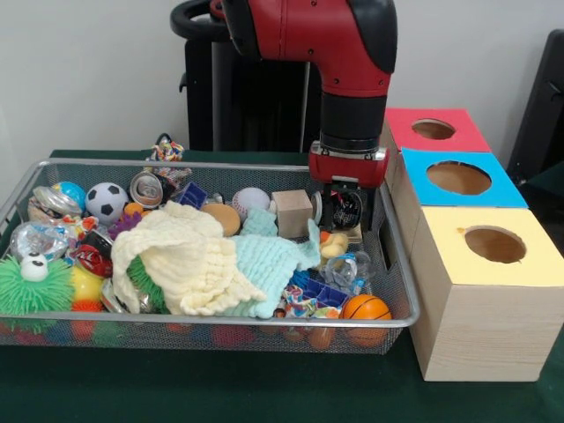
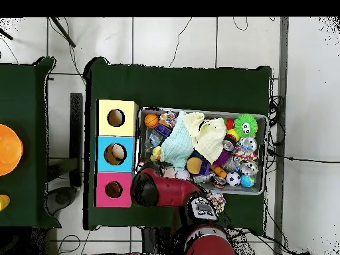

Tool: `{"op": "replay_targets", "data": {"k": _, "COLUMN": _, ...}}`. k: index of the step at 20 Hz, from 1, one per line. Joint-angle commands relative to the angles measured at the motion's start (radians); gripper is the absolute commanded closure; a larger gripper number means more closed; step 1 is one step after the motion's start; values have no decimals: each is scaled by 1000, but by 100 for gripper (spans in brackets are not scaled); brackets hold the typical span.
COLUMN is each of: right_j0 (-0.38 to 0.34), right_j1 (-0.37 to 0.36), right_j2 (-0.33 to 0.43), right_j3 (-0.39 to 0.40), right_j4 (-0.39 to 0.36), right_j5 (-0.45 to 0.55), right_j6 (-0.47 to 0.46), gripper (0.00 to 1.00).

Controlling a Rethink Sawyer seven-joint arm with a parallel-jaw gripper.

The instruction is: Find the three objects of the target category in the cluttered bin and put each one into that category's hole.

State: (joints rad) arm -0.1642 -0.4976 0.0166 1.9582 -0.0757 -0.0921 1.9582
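The red and black Sawyer arm (image 1: 352, 79) reaches down into the right rear corner of a wire mesh bin (image 1: 220, 324) that sits on a green-covered table (image 1: 211, 388). Its pincer (image 1: 342, 210) is low among the clutter, just right of a wooden cube (image 1: 292, 212), with a dark round object directly at its tip; whether the pincer is clenched on that object or released cannot be told, since the wrist housing and the clutter hide it.

The bin is packed. A pale yellow cloth (image 1: 181, 260) and a mint green cloth (image 1: 269, 260) lie bunched in the middle over other toys. Toward the left rear are a small soccer ball (image 1: 107, 202), a crushed can (image 1: 146, 189) and a blue ball (image 1: 70, 194). A green spiky ball with googly eyes (image 1: 33, 284) sits in the left front corner. A white baseball (image 1: 250, 201) rests beside the wooden cube, and a small orange basketball (image 1: 365, 308) lies in the right front corner.

Just right of the bin stand three wooden boxes in a row, each with a round hole in its coloured top: a yellow-topped box (image 1: 493, 256) nearest the front, a blue-topped box (image 1: 458, 181) in the middle and a red-topped box (image 1: 436, 130) at the back. In the overhead view something pale shows inside the hole of the blue-topped box.
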Motion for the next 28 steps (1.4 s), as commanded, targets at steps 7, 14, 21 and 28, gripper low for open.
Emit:
{"op": "replay_targets", "data": {"k": 7, "right_j0": -12, "right_j1": 47, "right_j2": -51, "right_j3": -123, "right_j4": -96, "right_j5": -87, "right_j6": 65, "gripper": 0}}
{"op": "replay_targets", "data": {"k": 14, "right_j0": 18, "right_j1": 59, "right_j2": -114, "right_j3": -173, "right_j4": -151, "right_j5": -215, "right_j6": 64, "gripper": 0}}
{"op": "replay_targets", "data": {"k": 21, "right_j0": -21, "right_j1": 46, "right_j2": -60, "right_j3": -161, "right_j4": -157, "right_j5": -223, "right_j6": 102, "gripper": 0}}
{"op": "replay_targets", "data": {"k": 28, "right_j0": -96, "right_j1": 25, "right_j2": 61, "right_j3": -95, "right_j4": -139, "right_j5": -119, "right_j6": 141, "gripper": 0}}
